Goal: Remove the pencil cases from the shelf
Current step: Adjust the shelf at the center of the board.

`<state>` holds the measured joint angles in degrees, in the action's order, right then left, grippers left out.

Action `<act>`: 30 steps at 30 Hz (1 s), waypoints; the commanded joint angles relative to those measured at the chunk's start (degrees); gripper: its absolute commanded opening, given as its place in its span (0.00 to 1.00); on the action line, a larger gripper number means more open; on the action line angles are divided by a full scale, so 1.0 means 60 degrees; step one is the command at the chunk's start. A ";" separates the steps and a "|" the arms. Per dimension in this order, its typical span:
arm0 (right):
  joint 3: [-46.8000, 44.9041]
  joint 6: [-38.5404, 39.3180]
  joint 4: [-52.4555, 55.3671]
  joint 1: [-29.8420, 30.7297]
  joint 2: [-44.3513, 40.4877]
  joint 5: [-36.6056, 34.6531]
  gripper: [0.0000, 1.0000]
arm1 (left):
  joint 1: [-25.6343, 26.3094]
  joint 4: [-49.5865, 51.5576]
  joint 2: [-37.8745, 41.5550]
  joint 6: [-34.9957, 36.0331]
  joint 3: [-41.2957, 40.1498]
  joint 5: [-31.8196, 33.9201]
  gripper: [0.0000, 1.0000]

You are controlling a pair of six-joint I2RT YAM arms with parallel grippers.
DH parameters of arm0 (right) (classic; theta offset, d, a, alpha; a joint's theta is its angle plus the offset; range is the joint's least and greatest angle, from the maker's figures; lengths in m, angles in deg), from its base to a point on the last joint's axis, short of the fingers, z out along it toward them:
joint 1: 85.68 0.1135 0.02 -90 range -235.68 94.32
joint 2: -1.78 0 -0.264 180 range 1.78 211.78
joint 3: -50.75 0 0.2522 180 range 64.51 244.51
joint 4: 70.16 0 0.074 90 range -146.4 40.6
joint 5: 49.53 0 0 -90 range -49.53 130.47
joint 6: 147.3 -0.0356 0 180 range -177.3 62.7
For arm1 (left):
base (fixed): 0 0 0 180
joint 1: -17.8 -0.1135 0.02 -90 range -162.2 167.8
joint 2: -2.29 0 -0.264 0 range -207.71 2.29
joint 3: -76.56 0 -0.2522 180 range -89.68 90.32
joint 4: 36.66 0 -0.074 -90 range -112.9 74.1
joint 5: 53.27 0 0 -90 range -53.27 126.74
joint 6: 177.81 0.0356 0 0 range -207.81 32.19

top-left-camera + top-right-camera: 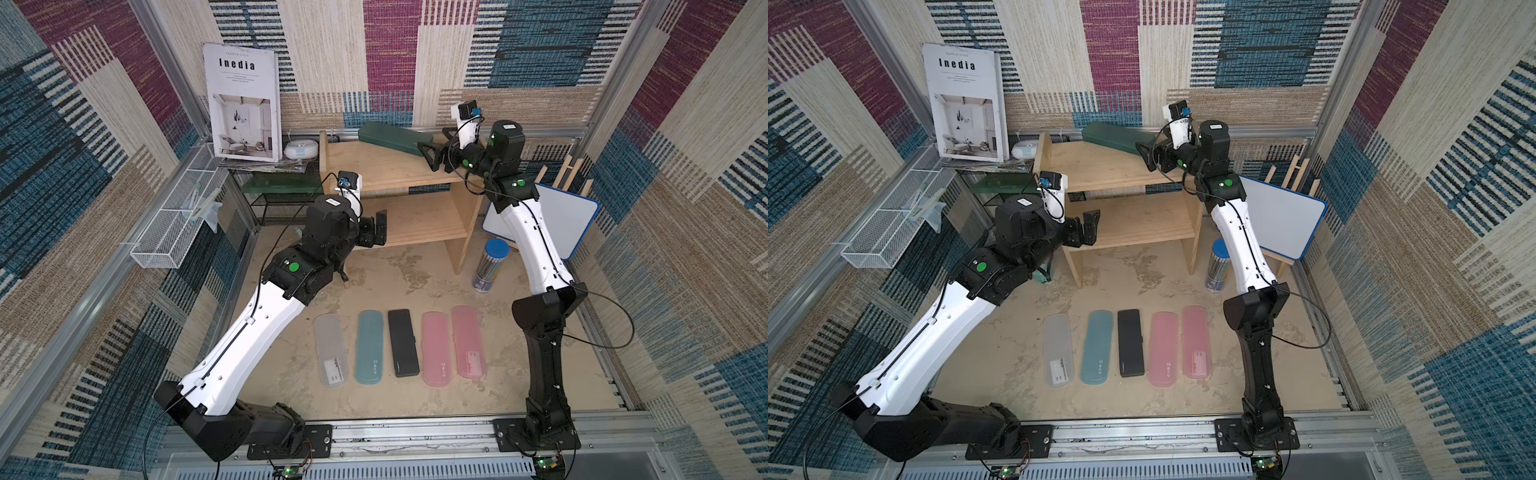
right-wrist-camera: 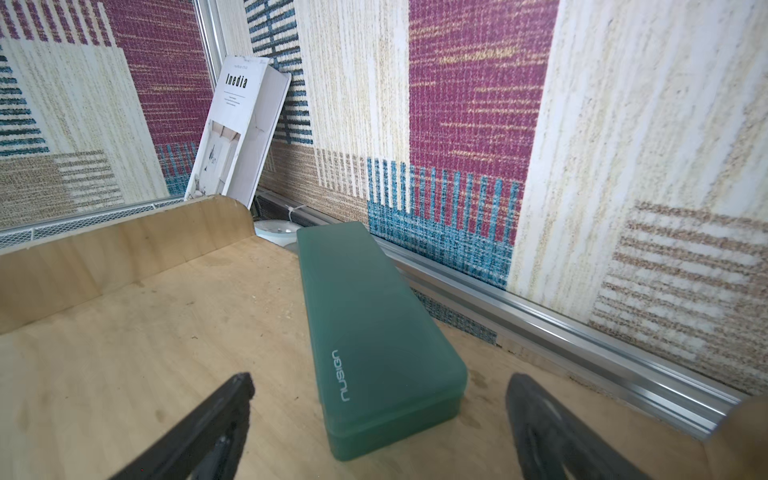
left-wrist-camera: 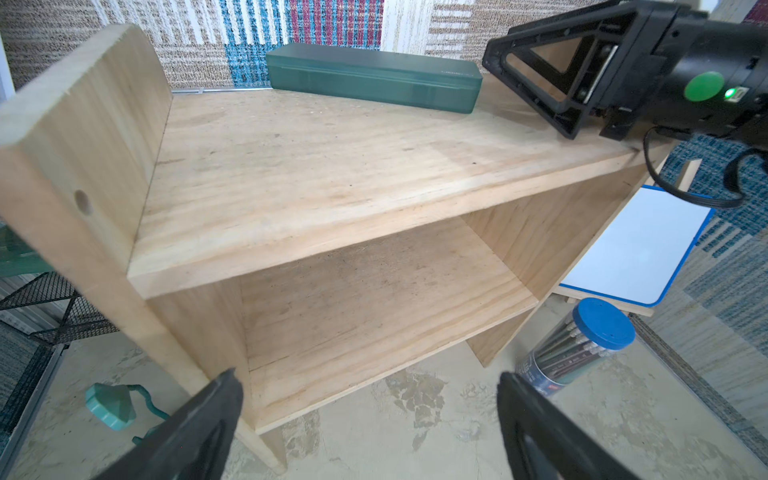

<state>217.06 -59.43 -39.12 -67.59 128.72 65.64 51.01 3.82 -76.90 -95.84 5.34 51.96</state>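
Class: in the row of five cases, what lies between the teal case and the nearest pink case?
Only the black case, parallel to the teal case and the pink case. Both top views show it.

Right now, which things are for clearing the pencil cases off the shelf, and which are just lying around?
Part of the job: dark green case on top tier of the wooden shelf; white case, teal case, black case, two pink cases on the table.
Just lying about: Inedia book, blue-lidded pencil tube, whiteboard, white wire basket, black mesh rack.

Both arms reach forward, left gripper (image 3: pixel 369 376) and right gripper (image 2: pixel 380 378) spread wide
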 commanded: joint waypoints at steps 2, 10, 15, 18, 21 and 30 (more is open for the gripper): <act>-0.0336 0.0997 -0.0141 0.0515 -0.0546 -0.0445 1.00 | -0.0014 -0.0058 -0.0013 0.0086 0.0103 0.0047 0.99; -0.1725 0.1983 -0.0623 0.1444 -0.2532 -0.1382 1.00 | -0.0013 -0.0561 0.0197 -0.0121 -0.0367 0.0006 0.99; -0.3067 0.1968 -0.1175 0.1521 -0.3968 -0.3673 1.00 | -0.0013 -0.0768 0.0354 -0.0307 -0.0731 -0.0073 0.99; -0.3046 0.2105 -0.0720 0.1472 -0.4115 -0.5691 1.00 | -0.0013 -0.0846 0.0453 -0.0345 -0.0845 -0.0113 0.99; -0.1742 0.1986 0.0592 0.1366 -0.3461 -0.7662 0.89 | -0.0013 -0.0821 0.0456 -0.0331 -0.0823 -0.0186 0.99; -0.3008 0.0839 0.1722 0.0898 -0.3847 -0.8780 0.87 | -0.0013 -0.0718 0.0592 -0.0418 -0.0885 -0.0238 0.99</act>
<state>201.04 -50.19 -31.34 -61.08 106.84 17.07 50.99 0.37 -73.91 -97.92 0.21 51.28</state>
